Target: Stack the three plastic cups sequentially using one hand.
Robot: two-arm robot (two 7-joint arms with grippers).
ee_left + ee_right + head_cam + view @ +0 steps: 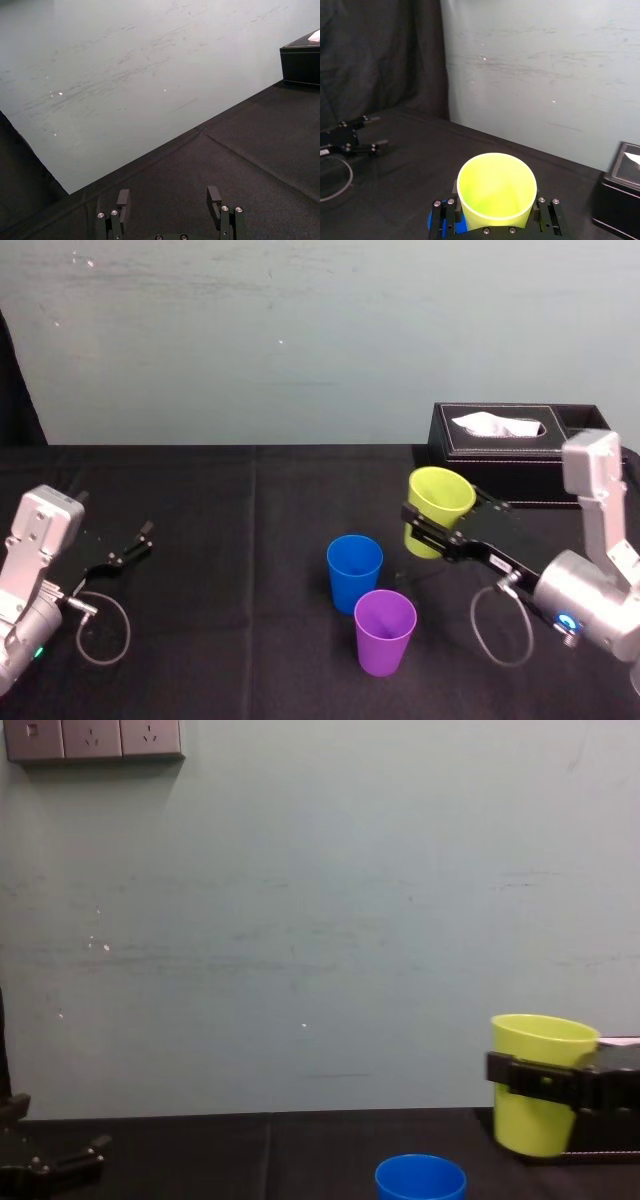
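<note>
The purple cup (385,630) is standing nearest me on the black table (250,520), with the blue cup (354,570) just behind it. Beyond, to the right, my right gripper (428,526) is clasping the yellow-green cup (438,502) upright before the tissue box (515,455). My left gripper (130,546) is idling far left, jaws parted.

No readable text, label, brand or number shows on anything.

The smooth, tapered yellow-green plastic cup (441,495) sits upright, mouth up, clamped between the fingers of the right hand (447,522) and held above the black table (220,540). The blue plastic cup (354,572) stands upright at mid-table. The purple plastic cup (385,632) stands upright just beside it, nearer the robot.
</note>
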